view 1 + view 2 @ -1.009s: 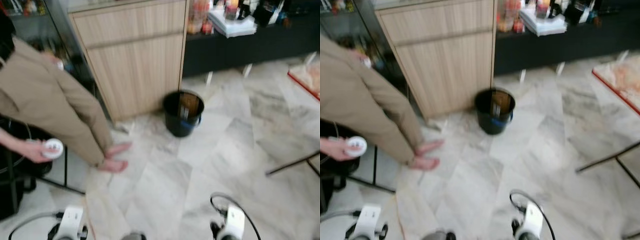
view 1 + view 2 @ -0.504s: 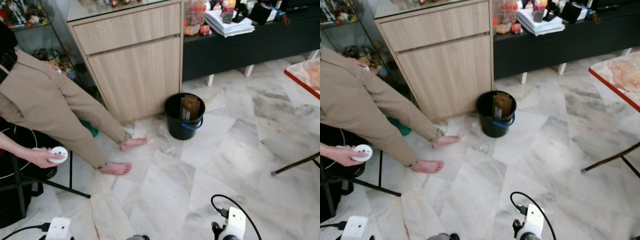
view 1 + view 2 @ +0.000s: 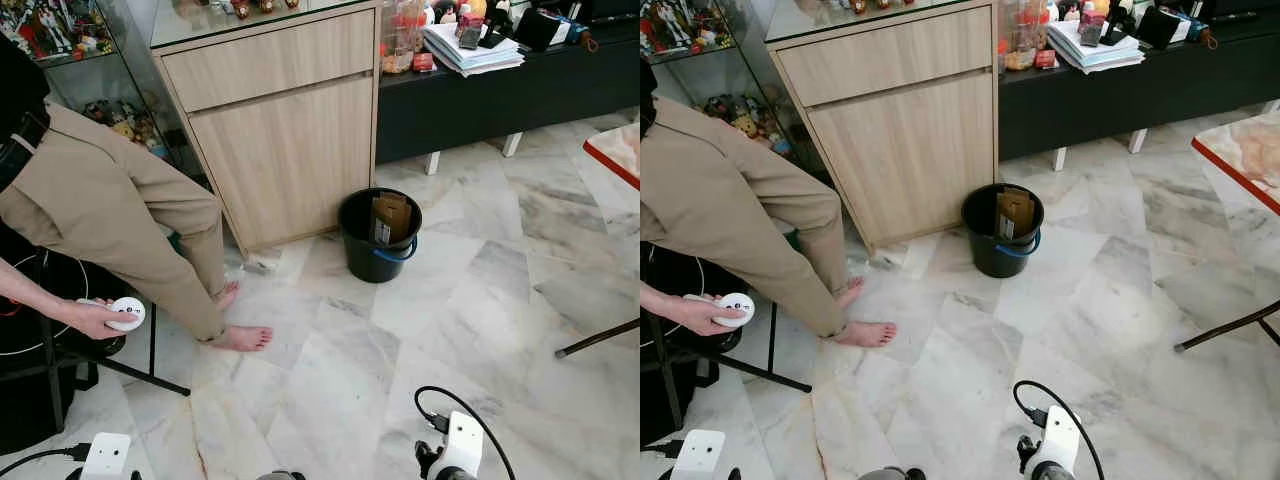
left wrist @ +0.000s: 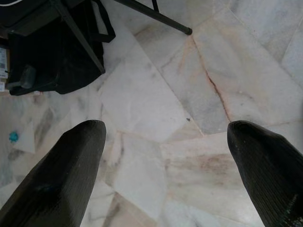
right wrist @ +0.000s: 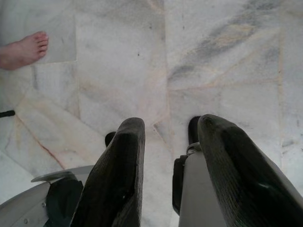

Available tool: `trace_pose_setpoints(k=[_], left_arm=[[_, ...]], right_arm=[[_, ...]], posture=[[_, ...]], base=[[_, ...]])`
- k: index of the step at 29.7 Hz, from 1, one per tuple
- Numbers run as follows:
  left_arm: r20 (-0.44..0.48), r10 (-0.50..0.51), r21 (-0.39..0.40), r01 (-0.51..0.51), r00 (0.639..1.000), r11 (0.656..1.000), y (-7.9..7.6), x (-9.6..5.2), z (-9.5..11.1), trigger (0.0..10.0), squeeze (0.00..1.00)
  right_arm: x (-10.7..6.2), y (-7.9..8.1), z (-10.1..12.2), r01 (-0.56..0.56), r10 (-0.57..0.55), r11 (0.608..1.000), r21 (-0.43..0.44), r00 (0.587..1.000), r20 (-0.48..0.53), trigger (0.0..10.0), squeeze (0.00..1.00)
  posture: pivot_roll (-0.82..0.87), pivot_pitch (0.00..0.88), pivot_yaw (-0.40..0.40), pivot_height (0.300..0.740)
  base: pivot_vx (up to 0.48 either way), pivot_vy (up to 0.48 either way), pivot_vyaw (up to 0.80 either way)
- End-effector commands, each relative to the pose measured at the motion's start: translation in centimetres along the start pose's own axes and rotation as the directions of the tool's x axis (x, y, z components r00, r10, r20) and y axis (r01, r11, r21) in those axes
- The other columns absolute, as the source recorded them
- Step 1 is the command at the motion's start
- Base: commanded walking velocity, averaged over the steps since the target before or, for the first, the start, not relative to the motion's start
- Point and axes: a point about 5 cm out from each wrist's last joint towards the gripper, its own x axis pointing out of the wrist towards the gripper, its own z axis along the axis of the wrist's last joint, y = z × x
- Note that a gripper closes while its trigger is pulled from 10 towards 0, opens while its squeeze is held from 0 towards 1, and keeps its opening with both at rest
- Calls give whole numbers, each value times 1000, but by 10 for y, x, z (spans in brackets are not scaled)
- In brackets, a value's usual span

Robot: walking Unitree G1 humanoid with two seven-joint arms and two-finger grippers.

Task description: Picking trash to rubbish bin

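A black rubbish bin (image 3: 379,235) with a blue handle stands on the marble floor in front of the wooden cabinet (image 3: 280,130); a brown cardboard piece (image 3: 391,218) leans inside it. A small pale scrap (image 3: 262,265) lies at the cabinet's foot, left of the bin. My left gripper (image 4: 165,125) hangs low over bare floor, open wide and holding nothing. My right gripper (image 5: 168,120) also points at the floor, open with a narrower gap and nothing in it. Both are well short of the bin.
A person in beige trousers sits at the left, bare foot (image 3: 240,338) on the floor, hand holding a white round controller (image 3: 125,312). Black stool legs (image 3: 120,365) stand beside them. A dark low shelf (image 3: 500,90) runs behind the bin. A thin black leg (image 3: 600,338) crosses the right.
The camera has steadied and shifted, so the picture is sharp now. The person has drawn the far foot back towards the stool. The bin has stayed in place.
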Motion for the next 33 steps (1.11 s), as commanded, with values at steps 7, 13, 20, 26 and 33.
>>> trace_pose_setpoints(k=[7,13,20,26,33], left_arm=[[-16,7,24,-7,1000,1000,10,-2,-5,10000,0],[-5,-5,42,5,1000,999,9,0,1,10000,0],[-5,-12,44,13,1000,999,4,2,4,10000,0],[-2,-17,0,17,1000,1000,-9,3,6,10000,0],[-44,-32,-101,27,999,995,-30,0,-1,10000,0]], right_arm=[[-2,1,-9,6,-6,1000,12,1000,-18,10000,0],[-2,0,-13,13,-12,1000,27,1000,-24,10000,0],[-2,-4,-12,26,-25,998,50,1000,-16,10000,0],[-3,-12,-8,38,-38,998,58,999,5,10000,0],[-2,-20,4,41,-41,999,20,999,27,10000,0]], posture=[[213,166,144,740],[215,171,158,740],[185,170,158,740],[150,178,132,740],[81,154,71,740]], base=[[0,0,0],[0,0,0],[0,0,0],[0,0,0],[0,0,0]])
